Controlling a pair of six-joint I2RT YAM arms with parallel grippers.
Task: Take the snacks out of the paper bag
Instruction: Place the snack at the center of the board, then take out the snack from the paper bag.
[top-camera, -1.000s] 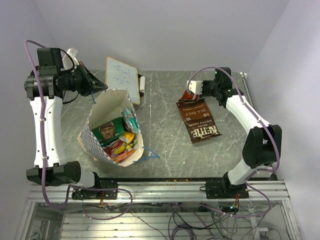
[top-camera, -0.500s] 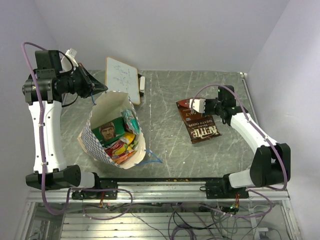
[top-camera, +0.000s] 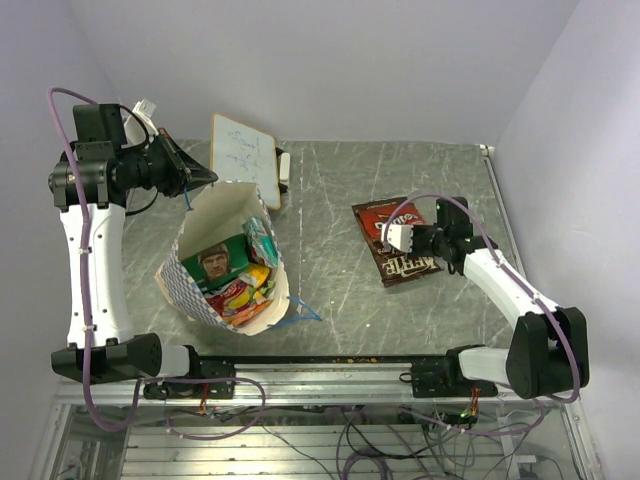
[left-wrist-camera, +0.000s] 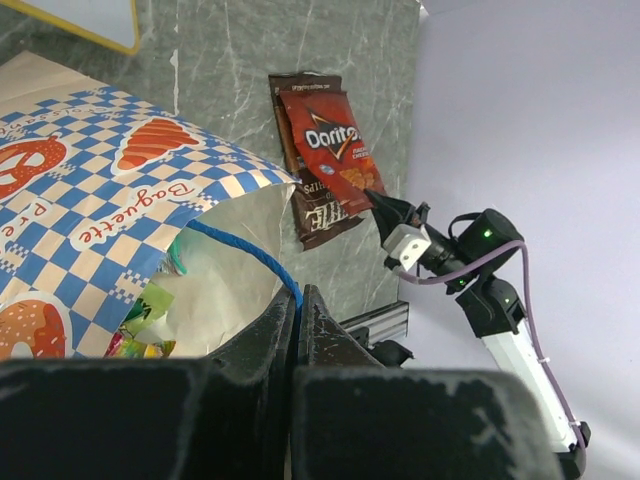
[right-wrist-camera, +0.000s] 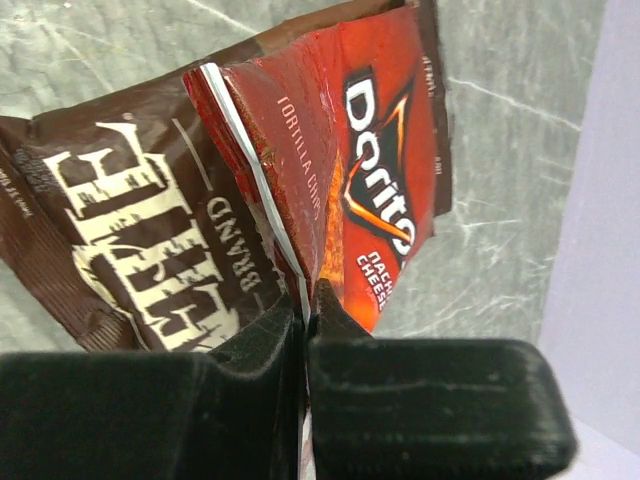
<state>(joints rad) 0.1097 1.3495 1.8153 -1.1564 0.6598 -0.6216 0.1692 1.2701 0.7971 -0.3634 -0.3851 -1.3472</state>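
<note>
The checkered paper bag (top-camera: 190, 285) stands open at the left, with green (top-camera: 215, 262), teal (top-camera: 262, 240) and yellow-red (top-camera: 240, 292) snacks inside. My left gripper (top-camera: 208, 178) is shut on the bag's blue cord handle (left-wrist-camera: 250, 255) at the far rim; the jaws (left-wrist-camera: 297, 300) pinch the cord. My right gripper (top-camera: 393, 237) is shut on the edge of a red Doritos packet (top-camera: 377, 214), which lies partly over the brown SEA SALT packet (top-camera: 412, 266) on the table. The right wrist view shows the red packet (right-wrist-camera: 385, 190), the brown packet (right-wrist-camera: 120, 250) and the shut gripper (right-wrist-camera: 308, 298).
A white board with scribbles (top-camera: 243, 153) leans at the back, just behind the bag. The bag's second blue handle (top-camera: 303, 310) lies on the table near the front rail (top-camera: 330, 375). The grey table (top-camera: 320, 250) ends at walls on the left, back and right.
My right gripper has moved toward the near edge, drawing the red packet down over the brown packet. My left gripper holds the cord in much the same place.
</note>
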